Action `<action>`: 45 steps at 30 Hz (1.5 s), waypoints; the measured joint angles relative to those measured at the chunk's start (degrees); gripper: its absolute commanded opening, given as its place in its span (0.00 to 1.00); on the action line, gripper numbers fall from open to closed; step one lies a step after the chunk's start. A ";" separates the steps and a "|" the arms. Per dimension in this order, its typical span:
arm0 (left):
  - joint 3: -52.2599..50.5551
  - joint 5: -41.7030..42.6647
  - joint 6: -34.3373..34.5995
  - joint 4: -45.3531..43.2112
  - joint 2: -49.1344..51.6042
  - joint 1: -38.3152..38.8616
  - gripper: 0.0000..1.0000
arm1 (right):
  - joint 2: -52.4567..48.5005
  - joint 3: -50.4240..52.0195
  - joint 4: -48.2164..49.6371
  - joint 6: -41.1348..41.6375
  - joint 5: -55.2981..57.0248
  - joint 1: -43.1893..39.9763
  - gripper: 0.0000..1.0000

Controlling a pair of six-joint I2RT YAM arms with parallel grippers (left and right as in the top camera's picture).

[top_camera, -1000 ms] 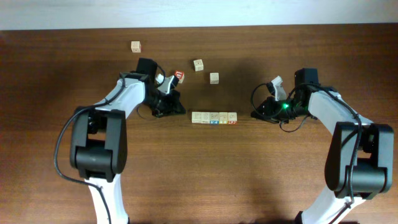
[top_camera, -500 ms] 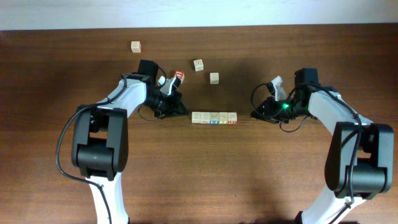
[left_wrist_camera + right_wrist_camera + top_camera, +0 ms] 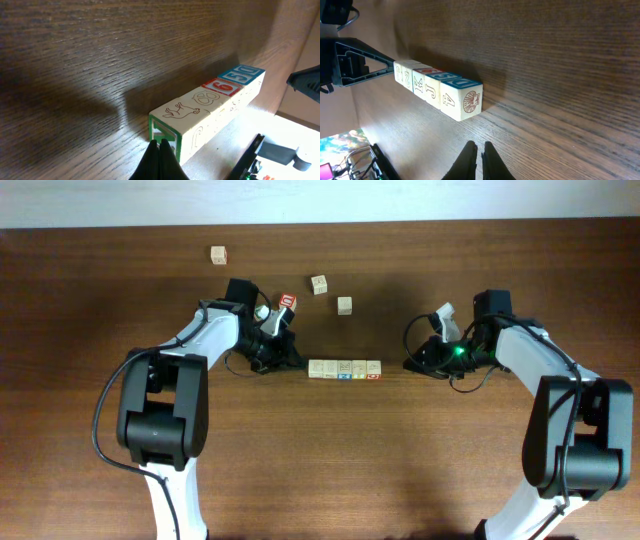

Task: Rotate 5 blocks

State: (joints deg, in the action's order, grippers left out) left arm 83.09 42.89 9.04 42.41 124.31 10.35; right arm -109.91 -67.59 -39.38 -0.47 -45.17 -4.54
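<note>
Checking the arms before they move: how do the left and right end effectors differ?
The left end effector nearly meets one end of the block row; the right end effector stands clear of its other end. A red block lies near the left one, none near the right. Both are shut and empty.

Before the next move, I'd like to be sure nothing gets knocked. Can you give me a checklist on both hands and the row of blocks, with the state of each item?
1. Left hand shut and empty: ok, fingers pressed together.
2. Right hand shut and empty: ok, only a slit between the fingers, nothing in it.
3. Row of blocks straight, neighbours touching: ok.
4. Left hand in contact with the row's end: cannot tell; its tips overlap that end in the wrist view.
5. Right hand clear of the row's other end: ok, bare table lies between them.
6. Loose blocks away from the row: ok, they lie farther back.
</note>
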 measured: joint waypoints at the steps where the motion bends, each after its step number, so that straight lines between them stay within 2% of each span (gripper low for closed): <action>1: -0.02 0.00 0.00 0.00 -0.02 0.00 0.00 | 0.00 0.00 -0.02 -0.02 0.00 0.02 0.08; 33: -0.02 0.00 0.24 1.46 0.00 0.02 0.00 | 0.00 0.00 -0.42 0.20 0.00 0.00 0.07; 45: -0.07 -2.43 1.29 0.59 -0.02 3.34 0.00 | 0.00 0.00 -0.83 0.24 0.00 0.02 0.07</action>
State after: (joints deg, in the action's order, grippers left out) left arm 83.02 40.47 10.33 43.00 124.29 13.69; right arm -109.91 -67.59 -40.21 -0.23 -45.17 -4.51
